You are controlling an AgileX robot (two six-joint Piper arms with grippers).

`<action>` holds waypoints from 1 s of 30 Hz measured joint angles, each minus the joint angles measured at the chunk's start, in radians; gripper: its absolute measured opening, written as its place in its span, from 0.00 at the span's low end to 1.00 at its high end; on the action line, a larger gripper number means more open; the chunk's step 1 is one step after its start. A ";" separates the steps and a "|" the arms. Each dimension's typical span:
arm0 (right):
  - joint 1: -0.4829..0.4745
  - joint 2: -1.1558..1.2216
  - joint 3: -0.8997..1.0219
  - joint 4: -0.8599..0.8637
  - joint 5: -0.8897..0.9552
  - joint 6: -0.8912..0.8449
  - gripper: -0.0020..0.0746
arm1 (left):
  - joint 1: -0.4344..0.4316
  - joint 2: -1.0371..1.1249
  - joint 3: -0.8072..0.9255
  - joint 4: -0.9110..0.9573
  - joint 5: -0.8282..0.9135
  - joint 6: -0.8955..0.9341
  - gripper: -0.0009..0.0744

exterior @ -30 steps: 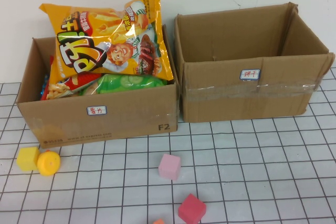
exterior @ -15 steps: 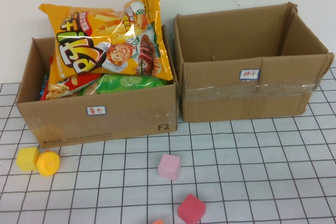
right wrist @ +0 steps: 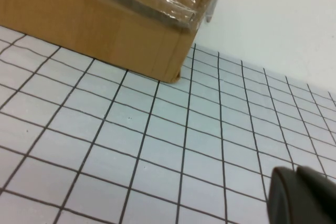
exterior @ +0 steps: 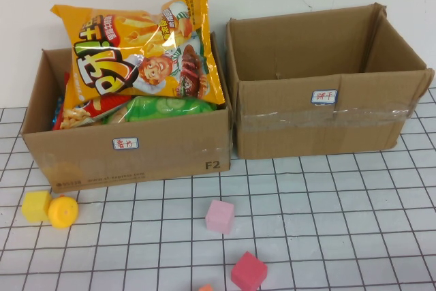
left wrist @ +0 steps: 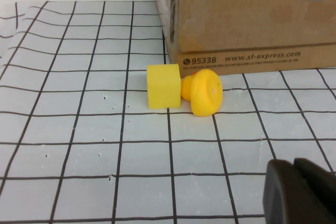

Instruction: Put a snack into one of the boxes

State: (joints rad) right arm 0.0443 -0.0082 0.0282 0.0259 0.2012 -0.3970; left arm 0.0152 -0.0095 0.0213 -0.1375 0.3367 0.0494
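left gripper [left wrist: 302, 190]: seen only in its own wrist view, as a dark tip at the lower right of the frame. jaws pressed together, nothing between them. it hangs low over the white gridded worktop [left wrist: 105, 129], facing the yellow foam cube [left wrist: 163, 86] and the yellow rounded plastic toy [left wrist: 205, 92], which touch each other just in front of the left box's corner. judged parked, not working.

right gripper [right wrist: 304, 195]: dark tip at the lower right of its wrist view, jaws likewise closed and empty, above bare grid near the taped corner of the plain brown cardboard box [right wrist: 105, 19]. judged parked. neither gripper shows in the high view.

task item: the large orange crisp bag [exterior: 139, 46] stands tilted at the upper left of the high view, propped on the packets beneath and rising well above the rim of the brown cardboard box marked f2 [exterior: 129, 148]. a green packet [exterior: 163, 108] and a red-and-yellow packet [exterior: 85, 110] lie under it. the bag sits high, in my judgement, because the box is already full.

the right-hand box [exterior: 327, 120], upper right, shows no contents from this angle and appears free to receive a snack.

loose items at the bottom centre: pink foam cube [exterior: 220, 216], red foam cube [exterior: 248, 270], both well apart from the boxes; judged irrelevant clutter.
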 joint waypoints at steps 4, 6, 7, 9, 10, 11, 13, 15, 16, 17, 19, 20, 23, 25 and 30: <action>0.000 0.000 0.000 0.004 0.002 0.005 0.02 | 0.000 0.000 0.000 0.000 0.000 0.000 0.01; 0.000 0.000 0.000 0.006 0.011 0.036 0.02 | 0.000 0.000 0.000 0.000 0.000 0.000 0.01; 0.000 0.000 0.000 -0.003 0.024 0.070 0.02 | 0.000 0.000 0.000 0.000 0.000 0.000 0.01; 0.000 0.000 0.000 -0.035 0.054 0.155 0.02 | 0.000 0.000 0.000 0.000 0.000 0.000 0.01; 0.000 0.000 0.000 -0.059 0.076 0.204 0.02 | 0.000 0.000 0.000 0.000 0.000 0.000 0.01; 0.000 0.000 0.000 -0.080 0.096 0.246 0.02 | 0.000 0.000 0.000 0.000 0.000 0.000 0.01; 0.000 0.000 0.000 -0.100 0.135 0.299 0.02 | 0.000 0.000 0.000 0.000 0.000 0.000 0.01; 0.000 0.000 -0.002 -0.105 0.141 0.324 0.02 | 0.000 0.000 0.000 0.000 0.000 0.000 0.01; -0.002 0.000 -0.002 -0.107 0.141 0.337 0.02 | 0.000 0.000 0.000 0.000 0.000 0.000 0.01; -0.004 0.000 -0.002 -0.109 0.141 0.349 0.02 | 0.000 0.000 0.000 0.000 0.000 0.000 0.01; -0.010 0.000 -0.002 -0.113 0.141 0.376 0.02 | 0.000 0.000 0.000 0.000 0.000 0.000 0.01; -0.013 0.000 -0.002 -0.118 0.143 0.384 0.02 | 0.000 0.000 0.000 0.000 0.000 0.000 0.01; -0.013 0.000 -0.002 -0.133 0.143 0.397 0.02 | 0.000 0.000 0.000 0.000 0.000 0.000 0.01; -0.013 0.000 -0.002 -0.137 0.143 0.397 0.02 | 0.000 0.000 0.000 0.000 0.000 0.000 0.01; -0.013 0.000 -0.002 -0.141 0.145 0.397 0.02 | 0.000 0.000 0.000 0.000 0.000 0.000 0.01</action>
State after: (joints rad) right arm 0.0318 -0.0082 0.0264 -0.1152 0.3461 0.0000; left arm 0.0152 -0.0095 0.0213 -0.1375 0.3367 0.0494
